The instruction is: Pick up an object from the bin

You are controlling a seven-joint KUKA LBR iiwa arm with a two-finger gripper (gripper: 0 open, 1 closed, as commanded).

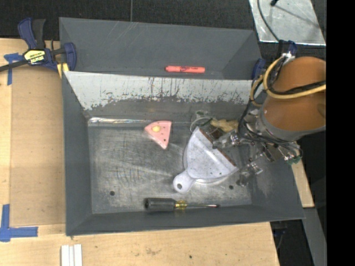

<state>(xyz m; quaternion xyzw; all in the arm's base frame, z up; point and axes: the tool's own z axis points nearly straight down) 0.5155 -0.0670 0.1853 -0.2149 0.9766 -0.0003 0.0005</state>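
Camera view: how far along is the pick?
Done: the pincer is low in the bin's right side, at the grey scoop's edge. In hand: nothing can be seen held; the scoop, pink wedge and screwdriver all lie on the floor. Left: grasp one and lift it out.

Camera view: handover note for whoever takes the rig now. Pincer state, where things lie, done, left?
Pincer: low at the bin's right side, by the right edge of the pale scoop. Its grip cannot be told.
Things: scoop right of centre. Brown bits just behind it. Pink wedge further left, lying apart. Screwdriver along the front wall.
Done: arm is down in the bin.
Left: nothing is lifted yet. Grasp one thing, likely the scoop, and raise it out.
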